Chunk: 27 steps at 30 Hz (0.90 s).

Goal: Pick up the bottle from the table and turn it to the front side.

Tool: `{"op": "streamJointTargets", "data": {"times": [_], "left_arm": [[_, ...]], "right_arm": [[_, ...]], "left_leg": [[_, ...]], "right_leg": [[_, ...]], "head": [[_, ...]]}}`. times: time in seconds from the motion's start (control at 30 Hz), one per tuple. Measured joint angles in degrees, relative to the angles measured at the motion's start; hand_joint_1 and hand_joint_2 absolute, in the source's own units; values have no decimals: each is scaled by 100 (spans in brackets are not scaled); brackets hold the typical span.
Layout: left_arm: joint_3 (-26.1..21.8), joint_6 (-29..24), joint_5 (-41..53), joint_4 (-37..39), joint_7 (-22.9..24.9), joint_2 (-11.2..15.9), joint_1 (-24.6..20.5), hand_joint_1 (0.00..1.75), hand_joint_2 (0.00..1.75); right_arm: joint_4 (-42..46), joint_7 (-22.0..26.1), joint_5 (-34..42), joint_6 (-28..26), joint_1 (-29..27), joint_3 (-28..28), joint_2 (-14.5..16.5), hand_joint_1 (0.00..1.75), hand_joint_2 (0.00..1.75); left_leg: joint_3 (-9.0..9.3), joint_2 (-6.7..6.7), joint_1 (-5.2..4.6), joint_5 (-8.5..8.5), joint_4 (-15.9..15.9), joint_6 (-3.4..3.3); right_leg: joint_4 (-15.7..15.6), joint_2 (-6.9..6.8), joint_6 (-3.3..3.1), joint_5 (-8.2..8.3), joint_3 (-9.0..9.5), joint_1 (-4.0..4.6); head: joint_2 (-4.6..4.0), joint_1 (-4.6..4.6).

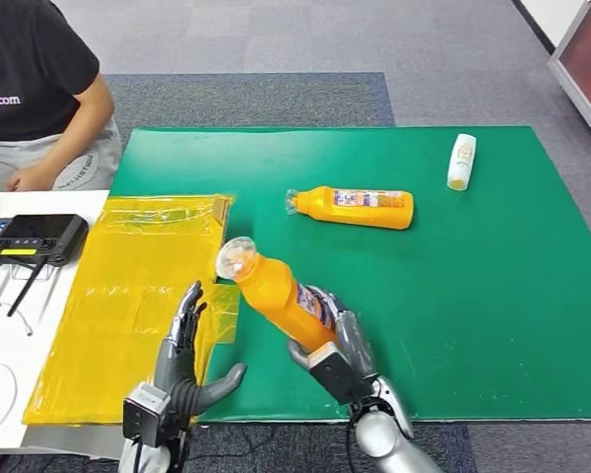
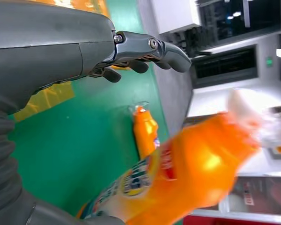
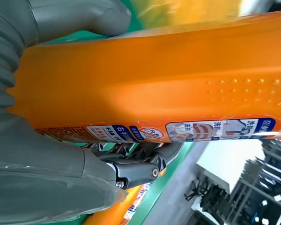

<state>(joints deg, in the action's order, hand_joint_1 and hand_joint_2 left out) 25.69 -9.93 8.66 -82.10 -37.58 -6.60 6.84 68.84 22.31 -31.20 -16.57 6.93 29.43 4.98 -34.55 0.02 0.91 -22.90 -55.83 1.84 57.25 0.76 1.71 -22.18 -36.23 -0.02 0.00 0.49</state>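
My right hand (image 1: 336, 345) grips an orange bottle (image 1: 276, 293) by its lower body and holds it tilted above the green mat, its clear cap up and to the left. The right wrist view has the orange bottle (image 3: 160, 75) close up, with the thumb over it and dark fingers (image 3: 139, 164) under its label edge. My left hand (image 1: 182, 367) hovers open over the mat's front left, fingers spread, a short way left of the bottle. From the left wrist, the held bottle (image 2: 188, 173) is blurred beyond my left hand's fingers (image 2: 146, 49). A second orange bottle (image 1: 352, 208) lies flat mid-mat.
A small white bottle (image 1: 461, 162) lies at the green mat's (image 1: 486, 315) far right. Yellow plastic sheeting (image 1: 129, 296) covers the left part. A black device (image 1: 32, 238) with cables sits on the white table at left. A person in a black shirt (image 1: 32, 79) sits at the far left.
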Motion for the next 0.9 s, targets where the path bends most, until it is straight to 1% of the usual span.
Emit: {"op": "streamJointTargets", "data": {"times": [0.1, 0.17, 0.23, 0.37, 0.6, 0.73, 0.9], "left_arm": [[99, -147, 111, -7, -170, 1, 0, 0, 175], [142, -144, -9, -19, -182, 2, 5, 0, 175], [159, -111, -169, -28, -180, 1, 6, 0, 175], [164, -1, -279, -30, -180, -1, -25, 0, 175], [181, 258, -195, -31, -168, -68, -229, 0, 175], [179, 415, -214, -38, -131, -116, -355, 0, 175], [178, 505, -220, -45, -66, -151, -495, 0, 175]], "right_arm": [[183, 59, 361, 52, -65, -53, 83, 175, 175], [248, 57, 555, 119, -100, -94, 120, 175, 175], [301, 74, 595, 152, -144, -119, 145, 175, 175], [338, 200, 170, 1, -200, -59, 160, 175, 175], [254, 477, -399, -288, -204, 332, 162, 175, 175], [181, 508, -563, -494, -204, 476, 160, 175, 175], [97, 509, -632, -601, -203, 548, 160, 175, 175]], "left_leg": [[0, 0, 0, 0, 0, 0], [-1, 0, 0, -1, 0, 0], [0, 0, 0, 0, 0, 0], [-1, 0, 0, 0, 0, 0], [-1, 0, 0, 0, 0, 0], [-1, 0, 0, 0, 0, 0], [-1, 0, 0, 0, 0, 0]], "right_leg": [[0, 0, -1, -1, -1, 0], [0, 0, -1, -1, 0, 0], [0, 0, -1, 0, 0, 0], [0, 0, -1, -1, -1, 0], [0, 0, -2, -1, -2, 0], [0, 0, -1, -1, -1, 0], [0, 0, -1, -1, -2, 0]], "head": [[0, 0], [0, 0], [0, -1], [0, 0], [0, 0], [0, -1], [0, 0]]}}
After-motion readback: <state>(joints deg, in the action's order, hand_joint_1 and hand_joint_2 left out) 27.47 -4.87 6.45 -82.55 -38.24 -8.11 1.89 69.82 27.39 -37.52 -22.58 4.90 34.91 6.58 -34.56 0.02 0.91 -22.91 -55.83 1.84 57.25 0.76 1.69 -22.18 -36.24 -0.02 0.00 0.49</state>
